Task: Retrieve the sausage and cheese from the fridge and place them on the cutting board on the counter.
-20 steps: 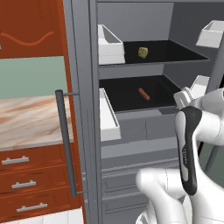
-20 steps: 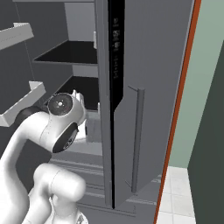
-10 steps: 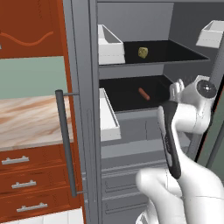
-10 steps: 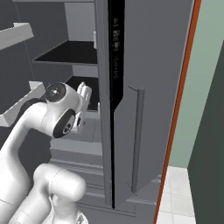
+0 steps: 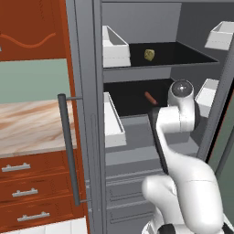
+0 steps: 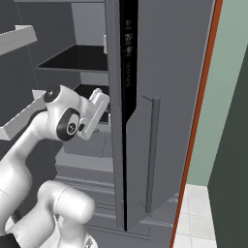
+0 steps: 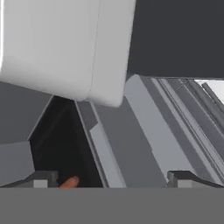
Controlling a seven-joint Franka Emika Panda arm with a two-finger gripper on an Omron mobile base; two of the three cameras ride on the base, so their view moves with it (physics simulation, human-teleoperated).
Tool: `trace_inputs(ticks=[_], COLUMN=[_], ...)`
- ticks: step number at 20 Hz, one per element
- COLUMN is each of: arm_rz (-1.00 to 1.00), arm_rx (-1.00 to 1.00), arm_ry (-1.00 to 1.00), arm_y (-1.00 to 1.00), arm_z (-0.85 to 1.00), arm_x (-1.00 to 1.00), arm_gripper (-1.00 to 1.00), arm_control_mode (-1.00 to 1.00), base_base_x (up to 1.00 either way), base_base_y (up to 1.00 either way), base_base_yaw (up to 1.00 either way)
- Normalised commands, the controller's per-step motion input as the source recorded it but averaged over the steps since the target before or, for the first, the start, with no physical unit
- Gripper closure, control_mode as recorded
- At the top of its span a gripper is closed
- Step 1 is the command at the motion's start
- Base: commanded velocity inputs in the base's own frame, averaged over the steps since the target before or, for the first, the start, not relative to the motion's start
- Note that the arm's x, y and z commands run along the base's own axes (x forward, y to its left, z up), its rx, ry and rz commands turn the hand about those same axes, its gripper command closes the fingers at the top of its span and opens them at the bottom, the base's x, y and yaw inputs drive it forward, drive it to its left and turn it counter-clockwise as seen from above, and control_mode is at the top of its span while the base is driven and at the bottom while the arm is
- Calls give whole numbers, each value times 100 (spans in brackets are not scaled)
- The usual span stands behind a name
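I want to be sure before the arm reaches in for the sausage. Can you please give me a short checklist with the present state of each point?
1. Fridge door open, shelves reachable: ok.
2. Sausage lies free on the lower dark shelf, nothing on it: ok.
3. Gripper open and empty, fingertips wide apart in the hand view: ok.
4. Gripper lined up on the sausage: not ok; just its tip shows at the bottom edge of the hand view, beside one fingertip.
5. Cheese on the upper shelf, apart from the sausage: ok.
6. Clear of the white door bin close above the hand: cannot tell.
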Motion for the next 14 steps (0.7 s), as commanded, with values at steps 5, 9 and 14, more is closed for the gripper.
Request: trace_inputs(ticks=[5,9,14], arm_rz=[-29,-25,-26], arm_rx=[0,0,0], arm_ry=[1,2,5], arm_y=[-22,-40,-42], arm_z=[-7,-4,-10], arm_x=[19,-2,-11], arm_gripper=[-100,-100,-100], arm_control_mode=[-100,-100,-100], base_base_x=[0,0,0], base_base_y=[0,0,0], base_base_yaw=[0,0,0])
